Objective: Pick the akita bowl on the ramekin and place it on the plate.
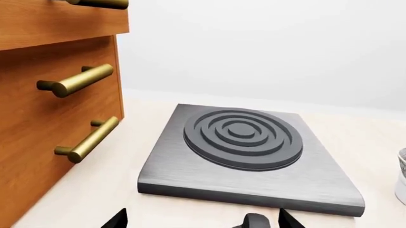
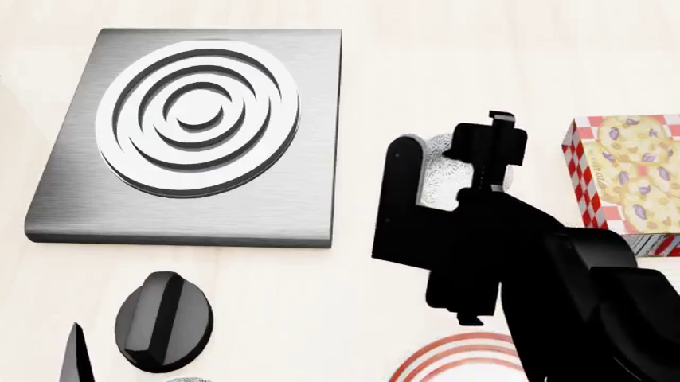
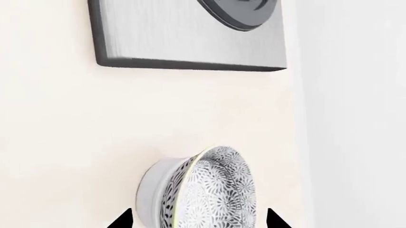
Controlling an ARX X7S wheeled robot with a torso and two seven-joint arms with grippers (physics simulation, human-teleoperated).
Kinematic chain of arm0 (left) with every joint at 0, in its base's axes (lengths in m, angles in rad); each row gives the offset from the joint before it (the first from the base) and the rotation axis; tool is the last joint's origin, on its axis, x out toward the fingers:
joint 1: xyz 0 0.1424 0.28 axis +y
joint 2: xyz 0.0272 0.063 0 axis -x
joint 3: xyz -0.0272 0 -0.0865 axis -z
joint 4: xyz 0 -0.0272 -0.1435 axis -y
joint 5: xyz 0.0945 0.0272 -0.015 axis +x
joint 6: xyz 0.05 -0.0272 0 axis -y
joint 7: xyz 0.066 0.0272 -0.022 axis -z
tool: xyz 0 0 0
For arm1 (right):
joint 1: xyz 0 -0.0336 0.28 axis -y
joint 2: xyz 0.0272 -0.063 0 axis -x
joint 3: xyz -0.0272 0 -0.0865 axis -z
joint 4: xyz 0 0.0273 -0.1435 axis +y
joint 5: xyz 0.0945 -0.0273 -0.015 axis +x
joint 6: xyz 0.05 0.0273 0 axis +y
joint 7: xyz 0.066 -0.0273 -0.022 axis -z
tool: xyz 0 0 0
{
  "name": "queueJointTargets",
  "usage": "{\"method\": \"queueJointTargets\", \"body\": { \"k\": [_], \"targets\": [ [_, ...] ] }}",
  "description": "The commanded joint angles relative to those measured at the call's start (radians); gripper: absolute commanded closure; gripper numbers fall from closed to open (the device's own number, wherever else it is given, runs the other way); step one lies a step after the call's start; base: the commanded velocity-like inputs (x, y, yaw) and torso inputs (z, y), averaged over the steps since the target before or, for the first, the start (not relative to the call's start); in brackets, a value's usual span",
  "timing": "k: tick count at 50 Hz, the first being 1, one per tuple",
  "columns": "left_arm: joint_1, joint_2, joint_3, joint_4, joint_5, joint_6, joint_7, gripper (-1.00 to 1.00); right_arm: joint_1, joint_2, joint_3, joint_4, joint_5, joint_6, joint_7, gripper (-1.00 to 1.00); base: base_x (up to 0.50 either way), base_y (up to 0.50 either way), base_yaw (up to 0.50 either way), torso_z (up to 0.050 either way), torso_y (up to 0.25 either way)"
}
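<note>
The plate (image 2: 451, 362) peeks out at the near edge of the tabletop (image 2: 425, 72). Past it, the right tool (image 3: 198, 219) is spread wide around the akita bowl (image 3: 212, 190), which sits on the ramekin (image 3: 155, 187). Squeezing off-centre could tip both over. Only the wrist views show the ramekin; the head view hides it behind the arm. I cannot tell whether the left tool (image 1: 203, 219) is clenched. Farthest is the burner (image 2: 197, 119).

Right arm (image 2: 552, 270) matte black, blocky, with pointed fingers (image 3: 121, 221)
</note>
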Motion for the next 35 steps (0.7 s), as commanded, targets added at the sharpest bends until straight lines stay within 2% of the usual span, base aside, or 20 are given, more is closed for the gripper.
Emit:
{"method": "queueJointTargets", "body": {
  "k": [1,35],
  "targets": [
    [-0.002,-0.004,0.001,-0.004,-0.006,0.002,-0.006,-1.0,-0.018,-0.037,0.012,0.062,0.02,-0.037,0.024,-1.0,0.0,0.0,0.0,0.0,0.0],
    [-0.005,-0.015,0.014,-0.009,-0.008,0.004,-0.019,-1.0,-0.035,-0.049,0.001,0.13,0.015,-0.018,0.033,-1.0,0.0,0.0,0.0,0.0,0.0]
  ]
}}
